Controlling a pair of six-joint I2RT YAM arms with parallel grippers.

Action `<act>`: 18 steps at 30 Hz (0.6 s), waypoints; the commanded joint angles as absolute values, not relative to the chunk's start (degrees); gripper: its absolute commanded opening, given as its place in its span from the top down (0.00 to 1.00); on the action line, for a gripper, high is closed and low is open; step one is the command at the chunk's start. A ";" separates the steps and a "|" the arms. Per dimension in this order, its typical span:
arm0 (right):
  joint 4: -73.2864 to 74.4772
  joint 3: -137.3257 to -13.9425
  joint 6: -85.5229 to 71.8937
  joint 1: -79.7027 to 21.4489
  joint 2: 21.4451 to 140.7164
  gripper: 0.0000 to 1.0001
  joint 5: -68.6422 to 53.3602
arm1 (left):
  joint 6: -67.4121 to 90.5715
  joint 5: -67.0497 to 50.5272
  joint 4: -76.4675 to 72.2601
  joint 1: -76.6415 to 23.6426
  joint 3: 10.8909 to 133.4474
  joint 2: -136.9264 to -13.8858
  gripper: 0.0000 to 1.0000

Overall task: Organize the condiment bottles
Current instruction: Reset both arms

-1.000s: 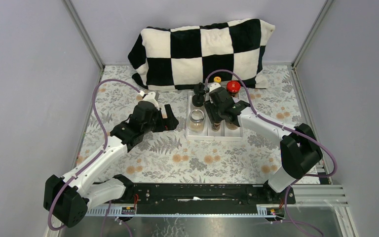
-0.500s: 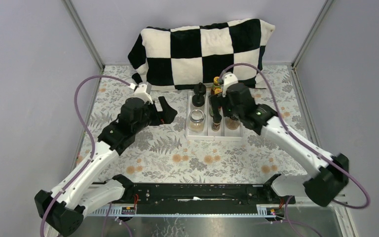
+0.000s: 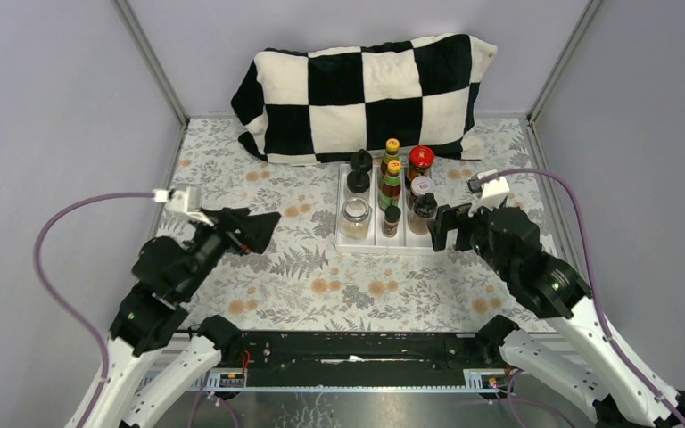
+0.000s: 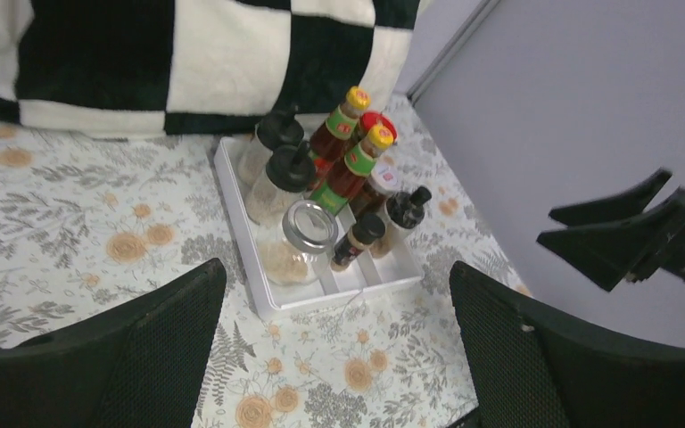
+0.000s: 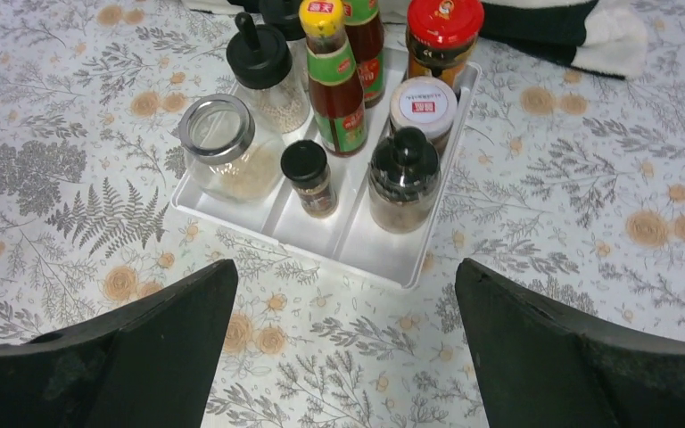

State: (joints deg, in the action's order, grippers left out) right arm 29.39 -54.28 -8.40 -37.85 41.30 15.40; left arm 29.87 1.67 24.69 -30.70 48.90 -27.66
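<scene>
White tray (image 3: 370,246) holds every bottle (image 3: 391,187); both arms have drawn back, left gripper (image 3: 265,232) and right gripper (image 3: 449,228) wide open, empty, so the sorting looks finished.

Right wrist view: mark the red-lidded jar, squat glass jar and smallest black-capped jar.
red-lidded jar (image 5: 444,20): right wrist view, on its red lid.
squat glass jar (image 5: 217,127): right wrist view, on its metal-rimmed top.
smallest black-capped jar (image 5: 304,162): right wrist view, on its black cap.

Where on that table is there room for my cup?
Bare table lies left of the white tray, between the checkered pillow and the left gripper, and in front of the tray, left of the right gripper. The tray itself is crowded with condiment bottles.
</scene>
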 commanded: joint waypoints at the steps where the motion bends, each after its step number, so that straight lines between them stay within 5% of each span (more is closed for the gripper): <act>1: 30.78 -51.80 -11.75 -38.23 35.68 0.00 17.77 | 27.32 5.96 29.90 -30.50 48.47 -23.57 0.01; 18: 30.14 -53.00 -11.56 -38.23 36.55 0.00 20.81 | 24.05 6.33 31.36 -30.50 51.37 -27.86 0.01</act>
State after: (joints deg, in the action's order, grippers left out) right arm 31.42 -51.70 -11.40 -37.87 36.58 19.49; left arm 26.00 5.45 31.31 -30.70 49.82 -27.33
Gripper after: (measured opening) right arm 0.994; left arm 0.987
